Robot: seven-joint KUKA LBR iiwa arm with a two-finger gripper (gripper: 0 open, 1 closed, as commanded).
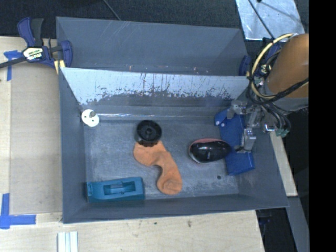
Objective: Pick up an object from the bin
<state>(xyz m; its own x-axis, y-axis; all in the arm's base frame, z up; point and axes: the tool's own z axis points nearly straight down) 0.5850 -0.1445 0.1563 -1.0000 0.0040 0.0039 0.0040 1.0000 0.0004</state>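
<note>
My gripper (pixel 249 133) hangs low at the bin's right wall, over a blue angular piece (pixel 239 163) that lies along that wall. Just left of it rests a black computer mouse with a reddish edge (pixel 209 151), close to the gripper but apart from it. An orange sock (pixel 160 168) lies bent in the middle of the floor. At the sock's upper end stands a black round cap-like thing (pixel 148 132).
A blue rectangular box-like thing (pixel 115 189) lies at the front left corner. A small white disc (pixel 90 118) sits at the back left, by the sloped rear wall. The arm with its orange cover and cables comes in over the right rim.
</note>
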